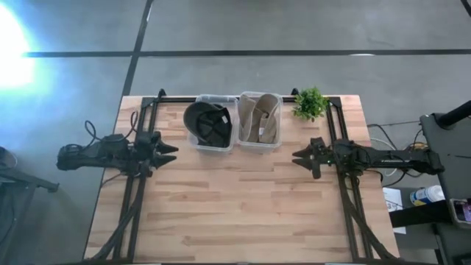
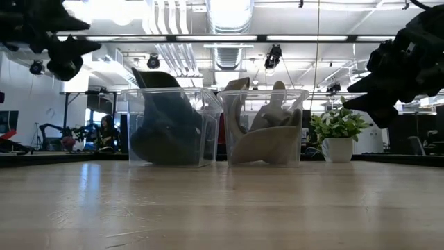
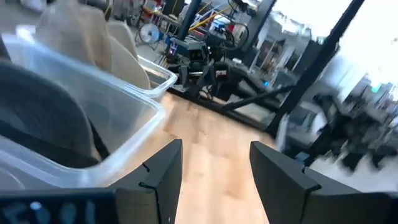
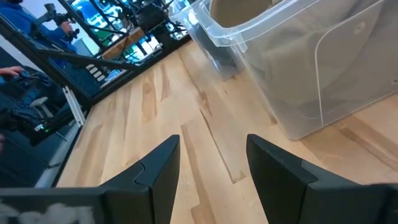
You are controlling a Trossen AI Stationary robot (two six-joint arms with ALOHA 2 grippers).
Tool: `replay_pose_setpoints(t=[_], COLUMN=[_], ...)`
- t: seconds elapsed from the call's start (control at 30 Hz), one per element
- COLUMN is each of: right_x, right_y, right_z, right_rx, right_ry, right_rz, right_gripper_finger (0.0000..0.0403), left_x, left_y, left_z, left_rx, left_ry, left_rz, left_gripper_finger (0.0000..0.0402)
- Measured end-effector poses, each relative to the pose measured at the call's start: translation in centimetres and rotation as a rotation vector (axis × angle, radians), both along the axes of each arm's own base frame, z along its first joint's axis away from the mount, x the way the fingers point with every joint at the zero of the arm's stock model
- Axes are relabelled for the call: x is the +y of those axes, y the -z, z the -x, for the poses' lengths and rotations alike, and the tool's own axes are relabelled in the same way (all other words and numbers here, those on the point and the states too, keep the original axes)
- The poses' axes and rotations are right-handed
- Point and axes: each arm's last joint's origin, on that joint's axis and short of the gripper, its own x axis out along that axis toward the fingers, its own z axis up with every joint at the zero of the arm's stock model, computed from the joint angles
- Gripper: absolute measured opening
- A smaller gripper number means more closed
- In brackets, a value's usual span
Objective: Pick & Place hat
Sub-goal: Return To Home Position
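A dark cap [image 1: 208,123] sits inside the left clear plastic bin [image 1: 198,144], also seen in the low view [image 2: 163,132]. A beige hat [image 1: 260,119] lies in the right clear bin [image 1: 242,143], visible in the low view [image 2: 267,135]. My left gripper [image 1: 171,153] hovers open above the table, left of the dark cap's bin [image 3: 93,118]. My right gripper [image 1: 297,157] hovers open, right of the beige hat's bin [image 4: 311,74]. Both grippers are empty.
A small potted plant [image 1: 310,104] stands at the far right of the table, beside the beige hat's bin. Black frame rails [image 1: 132,199] run along both table sides. Bare wooden tabletop [image 1: 243,206] spreads toward the near edge.
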Motion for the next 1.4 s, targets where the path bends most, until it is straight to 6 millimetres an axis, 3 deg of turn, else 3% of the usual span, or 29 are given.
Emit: replay_pose_setpoints(t=[0.2,0.3,0.4,1.4], right_x=[0.0,0.0,0.0,0.0], right_y=[0.0,0.0,0.0,0.0], right_z=[0.0,0.0,0.0,0.0], right_rx=[0.002,0.002,0.003,0.001], right_ry=[0.000,0.001,0.001,0.002], right_rz=[0.000,0.000,0.000,0.000], right_gripper_finger=[0.0180,0.0180,0.0180,0.0180], left_x=[0.0,0.0,-0.1,-0.1], left_y=[2.2,3.6,5.2,5.1], left_z=[-0.5,-1.2,-1.8,-1.8], left_rx=[-0.042,-0.069,-0.108,-0.124], left_ry=[0.011,0.009,0.005,0.005], left_rz=[-0.387,-0.463,-0.460,-0.375], left_gripper_finger=[0.0181,0.0181,0.0181,0.0181])
